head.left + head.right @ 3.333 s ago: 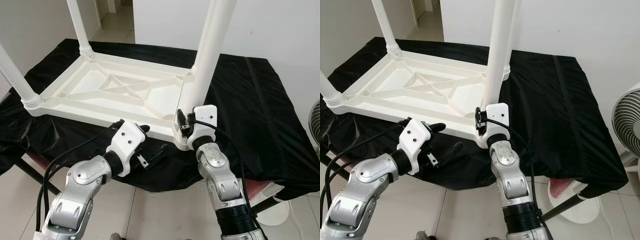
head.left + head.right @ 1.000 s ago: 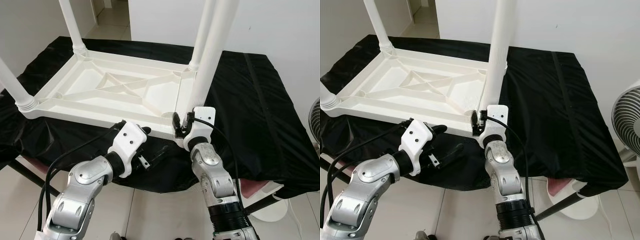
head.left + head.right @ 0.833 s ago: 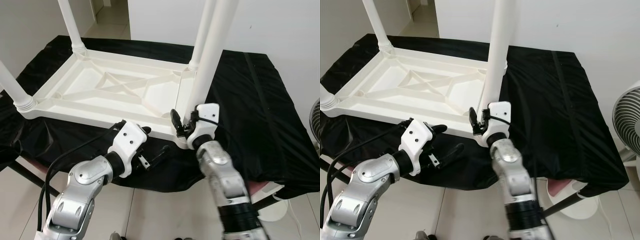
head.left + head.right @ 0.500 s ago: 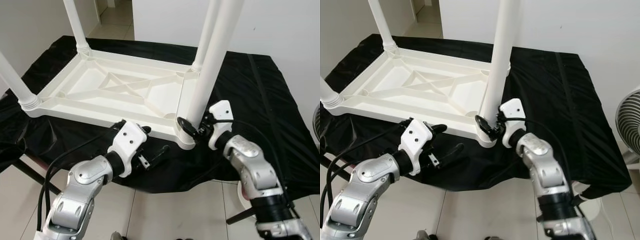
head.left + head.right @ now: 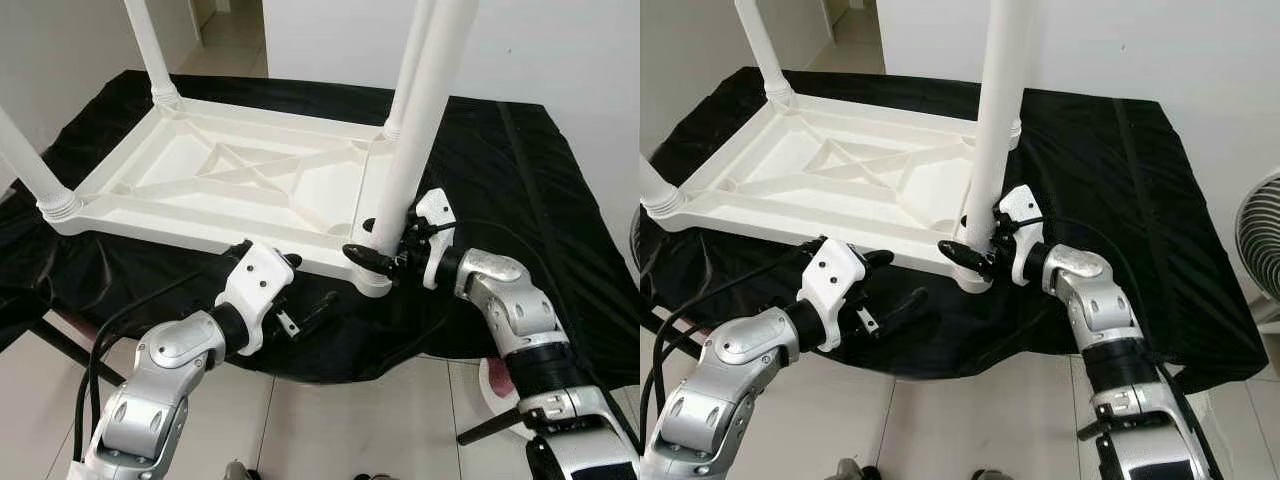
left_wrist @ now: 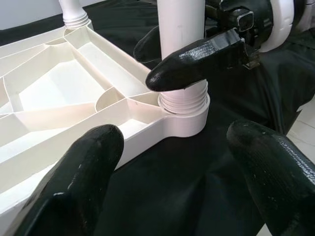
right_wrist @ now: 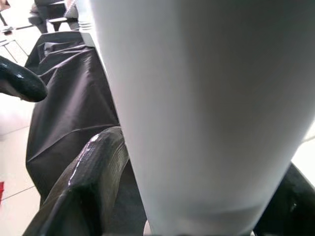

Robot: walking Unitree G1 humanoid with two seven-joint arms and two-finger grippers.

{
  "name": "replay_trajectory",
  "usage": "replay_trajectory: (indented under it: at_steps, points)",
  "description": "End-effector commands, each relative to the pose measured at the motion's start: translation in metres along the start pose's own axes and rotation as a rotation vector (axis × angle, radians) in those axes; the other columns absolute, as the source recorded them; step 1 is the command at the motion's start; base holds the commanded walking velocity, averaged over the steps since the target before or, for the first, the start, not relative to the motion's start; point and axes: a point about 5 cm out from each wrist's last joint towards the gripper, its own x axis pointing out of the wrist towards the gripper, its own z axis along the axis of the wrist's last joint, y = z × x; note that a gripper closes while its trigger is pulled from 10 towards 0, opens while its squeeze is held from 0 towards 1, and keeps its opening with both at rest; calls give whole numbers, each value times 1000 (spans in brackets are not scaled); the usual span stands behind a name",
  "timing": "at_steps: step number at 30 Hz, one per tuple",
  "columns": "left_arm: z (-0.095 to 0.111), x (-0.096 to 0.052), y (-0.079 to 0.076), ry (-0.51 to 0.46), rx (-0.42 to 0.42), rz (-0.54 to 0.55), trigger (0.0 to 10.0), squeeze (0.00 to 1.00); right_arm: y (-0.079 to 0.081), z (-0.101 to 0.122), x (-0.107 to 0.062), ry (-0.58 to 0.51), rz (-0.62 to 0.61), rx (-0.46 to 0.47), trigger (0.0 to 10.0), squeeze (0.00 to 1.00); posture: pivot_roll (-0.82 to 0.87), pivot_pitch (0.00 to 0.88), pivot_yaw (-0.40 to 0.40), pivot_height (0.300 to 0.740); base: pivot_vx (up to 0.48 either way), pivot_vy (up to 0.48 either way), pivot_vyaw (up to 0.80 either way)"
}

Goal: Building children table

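I see the white plastic children's table (image 5: pixel 230 185) lying upside down on a bench draped in a black cover (image 5: pixel 500 190), its ribbed underside facing up. Four white legs stand upright in the corner sockets: the far left leg (image 5: pixel 150 50), the near left leg (image 5: pixel 30 165), the far right leg (image 5: pixel 405 85) and the near right leg (image 5: pixel 420 110).

My right hand (image 5: pixel 385 240) reaches in from the right, level with the base of the near right leg just above its threaded collar (image 6: pixel 183 101). Its two black fingers (image 6: pixel 197 59) sit one on each side of the leg, open around it; the right wrist view has the white tube right between the fingers.

My left hand (image 5: pixel 300 300) hovers in front of the near long edge of the table, a little left of that corner, with its fingers (image 6: pixel 78 187) spread apart and nothing between them. It is near the table rim, not touching it.

A white fan (image 5: pixel 1255 240) stands on the tiled floor (image 5: pixel 330 420) to the right of the bench.
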Motion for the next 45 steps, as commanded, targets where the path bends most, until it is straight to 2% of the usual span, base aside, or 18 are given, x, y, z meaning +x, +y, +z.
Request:
replay_trajectory:
  at_steps: [1, 2, 3, 4, 15, 17, 20, 22, 27, 30, 36, 37, 38, 39, 41, 42, 43, 45]
  points:
    - [2, -2, 2, 0, 4, 51, 10000, 0, 5, -1, 8, 9, 47, -13, 10000, 0, -1, 134, 50, 740, 0, 0, 0]
    - [2, -2, 2, 0, 3, 51, 10000, 0, 3, -3, 9, 24, 32, -26, 1529, 0, -4, 133, 50, 740, 0, 0, 0]
    - [2, -2, 2, 0, 3, 51, 10000, 0, 3, -3, 9, 24, 32, -26, 1529, 0, -4, 133, 50, 740, 0, 0, 0]
    - [2, -2, 2, 0, 3, 51, 10000, 0, 2, -5, 9, 35, 21, -35, 0, 0, -4, 133, 50, 740, 0, 0, 0]
    - [3, -1, 0, -3, -3, 43, 10000, 0, 4, -31, 11, 111, -223, 7, 0, 0, -12, 143, 50, 740, 0, 0, 0]
    - [3, -1, -1, -2, -5, 42, 10000, 0, 7, -41, 11, 123, -379, 80, 0, 0, -12, 148, 48, 740, 0, 0, 0]
    - [2, -2, -1, -1, -7, 41, 10000, 0, 11, -45, 12, 128, -440, 121, 0, 0, -13, 149, 46, 740, 0, 0, 0]
    - [2, -2, -2, 2, -11, 40, 10000, 0, 18, -55, 13, 152, -590, 193, 0, 0, -15, 156, 47, 740, 0, 0, 0]
    - [1, -3, -3, 3, -12, 39, 10000, 0, 22, -61, 14, 169, -681, 240, 0, 0, -15, 156, 47, 740, 0, 0, 0]
    - [1, -3, -3, 5, -14, 38, 10000, 0, 26, -63, 11, 152, -963, 313, 0, 0, -15, 159, 47, 740, 0, 0, 0]
    - [1, -3, -3, 7, -14, 39, 10000, 0, 28, -56, 12, 98, -1067, 336, 0, 0, -16, 159, 47, 740, 0, 0, 0]
    - [1, -3, -3, 6, -15, 40, 10000, 0, 31, -52, 16, 82, -1056, 324, 1137, 0, -16, 159, 47, 740, 0, 0, 0]
    - [1, -3, -3, 6, -15, 40, 10000, 0, 31, -52, 16, 82, -1056, 324, 1137, 0, -16, 159, 47, 740, 0, 0, 0]
    - [1, -2, -3, 6, -16, 41, 10000, 0, 33, -46, 22, 49, -999, 312, 10000, 0, -17, 159, 45, 740, 0, 0, 0]
    - [1, -2, -3, 6, -17, 42, 10000, 0, 34, -41, 24, 26, -975, 272, 10000, 0, -19, 160, 46, 740, 0, 0, 0]
    - [1, -2, -3, 6, -18, 43, 10000, 0, 39, -36, 30, -5, -880, 285, 10000, 1000, -18, 161, 44, 740, 0, 0, 0]
    - [1, -2, -3, 6, -18, 43, 10000, 0, 39, -36, 30, -5, -880, 285, 10000, 1000, -18, 161, 44, 740, 0, 0, 0]
    - [1, -2, -3, 6, -18, 43, 10000, 0, 44, -25, 36, -63, -747, 261, 10000, 1000, -18, 162, 44, 740, 0, 0, 0]
